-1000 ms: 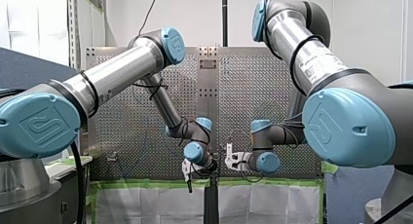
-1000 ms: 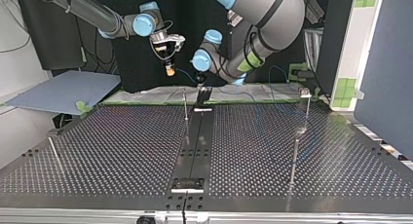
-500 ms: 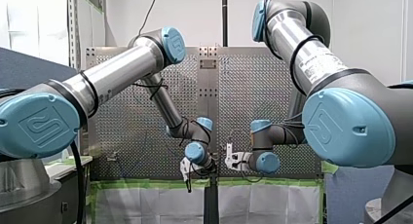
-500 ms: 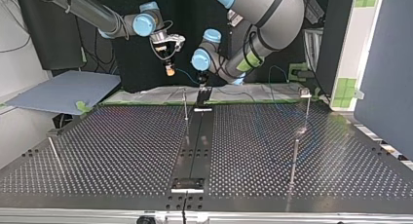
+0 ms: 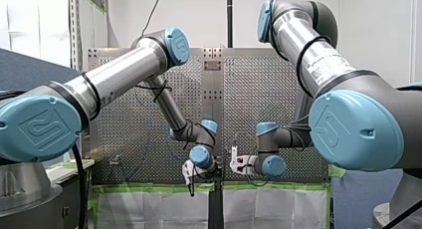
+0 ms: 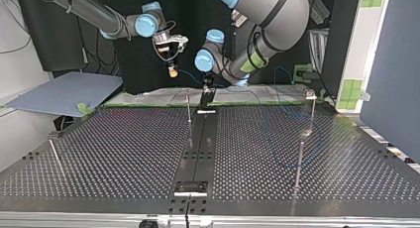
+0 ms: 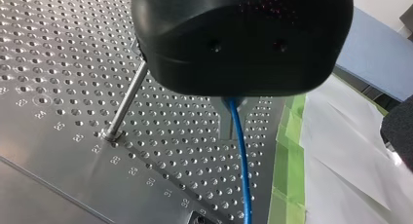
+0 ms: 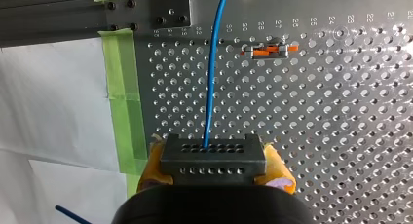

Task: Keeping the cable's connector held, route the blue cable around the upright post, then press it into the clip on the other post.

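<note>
the blue cable (image 8: 210, 87) leaves the dark connector (image 8: 213, 148) and runs straight ahead of my right gripper (image 8: 214, 166), above the perforated table (image 8: 341, 136). that gripper is clamped on the connector, with 2 yellow pads (image 8: 280, 174) pressed against the block, 1 at each side. just beside the cable, further ahead of the gripper, a small orange and metal fitting (image 8: 270, 50) sits on the table; i cannot tell from here what it is mounted on. a strip of green tape (image 8: 124, 87) and white paper (image 8: 48, 112) lie to the gripper's other side.

further along, the cable passes through my left gripper (image 7: 233, 129). its metal fingers (image 7: 225, 119) are drawn together around the cable, which hangs on beyond their tips toward the table's taped edge. 1 slim upright post (image 7: 125, 102) stands near this gripper, to its side and apart from the cable; the cable is not wrapped around it.

in the top view both grippers hang close together over the table's far edge, with a short span of cable between them. a second post (image 6: 313, 111) stands well apart from both, on my left gripper's side.
</note>
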Action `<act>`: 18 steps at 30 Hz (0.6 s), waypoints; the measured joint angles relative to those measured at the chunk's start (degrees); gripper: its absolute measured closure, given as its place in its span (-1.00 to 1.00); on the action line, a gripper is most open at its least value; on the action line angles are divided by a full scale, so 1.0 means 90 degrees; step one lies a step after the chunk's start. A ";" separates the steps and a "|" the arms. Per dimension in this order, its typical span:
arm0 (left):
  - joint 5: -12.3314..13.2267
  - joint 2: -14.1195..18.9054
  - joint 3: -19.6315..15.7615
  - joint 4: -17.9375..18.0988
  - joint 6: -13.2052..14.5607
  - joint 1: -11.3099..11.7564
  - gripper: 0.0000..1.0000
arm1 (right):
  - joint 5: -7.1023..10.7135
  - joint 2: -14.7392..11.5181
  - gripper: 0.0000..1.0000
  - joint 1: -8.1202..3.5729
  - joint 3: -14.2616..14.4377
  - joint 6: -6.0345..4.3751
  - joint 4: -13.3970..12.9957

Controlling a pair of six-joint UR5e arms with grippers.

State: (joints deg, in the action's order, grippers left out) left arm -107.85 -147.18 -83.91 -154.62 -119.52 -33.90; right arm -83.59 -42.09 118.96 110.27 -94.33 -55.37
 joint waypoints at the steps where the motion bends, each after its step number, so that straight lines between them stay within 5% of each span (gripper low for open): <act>1: -0.0005 0.0000 0.0000 -0.0009 0.0000 0.0001 1.00 | 0.0000 -0.0003 1.00 0.0000 0.0000 0.0000 0.0000; 12: -0.0427 -0.0001 0.0000 -0.0245 0.0260 -0.0044 1.00 | -0.0010 -0.0062 1.00 -0.0087 -0.0005 -0.0023 0.0040; 18: -0.0729 0.0001 -0.0001 -0.0465 0.0344 -0.0169 1.00 | 0.0007 -0.0363 1.00 -0.0093 -0.0003 -0.0017 0.0248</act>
State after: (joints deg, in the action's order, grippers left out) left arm -114.41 -147.17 -83.91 -158.80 -116.43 -35.42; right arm -83.53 -45.35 118.13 110.24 -94.49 -53.13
